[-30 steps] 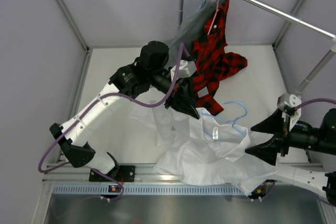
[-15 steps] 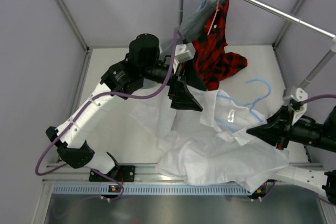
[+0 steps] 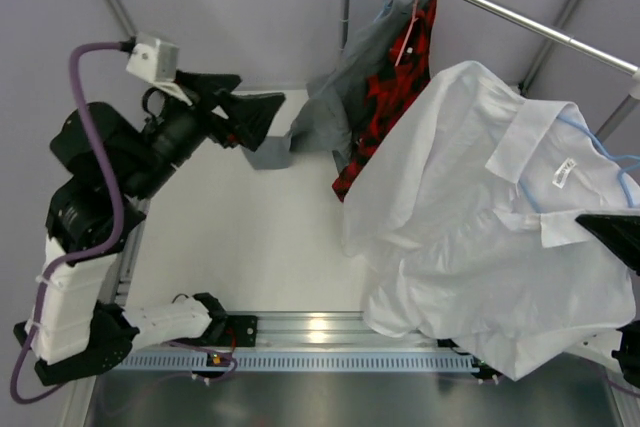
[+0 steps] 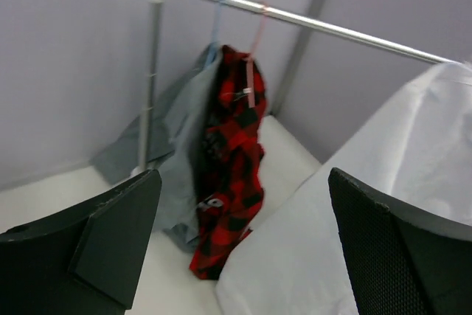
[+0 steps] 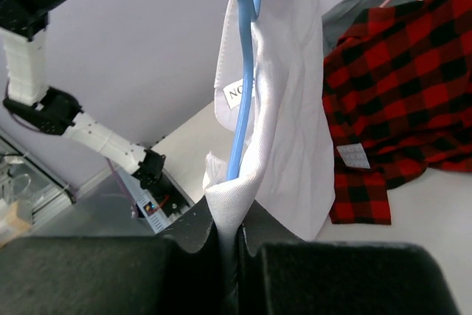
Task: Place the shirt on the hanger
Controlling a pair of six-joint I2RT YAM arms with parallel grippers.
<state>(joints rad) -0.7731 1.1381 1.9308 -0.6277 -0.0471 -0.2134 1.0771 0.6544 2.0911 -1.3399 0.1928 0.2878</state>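
Note:
The white shirt [image 3: 470, 217] hangs lifted over the right side of the table, its collar and label up. The light-blue hanger [image 3: 598, 147] sits inside the collar. In the right wrist view my right gripper [image 5: 230, 237] is shut on a fold of the shirt [image 5: 287, 101], and the hanger's [image 5: 240, 101] wire runs down into that fold. From above, only a dark tip of the right gripper [image 3: 615, 235] shows past the cloth. My left gripper [image 3: 262, 119] is raised at the far left, open and holding nothing, well apart from the shirt [image 4: 354, 241].
A metal rail [image 3: 500, 9] crosses the back right. On it hang a grey garment [image 3: 335, 97] and a red-and-black plaid shirt [image 3: 390, 97] on a pink hanger [image 3: 408, 32]. Grey walls close in the table [image 3: 240, 237].
The right gripper shut on the shirt by the hanger and raised both up and right. The left gripper opened, let the shirt go and swung up to the far left.

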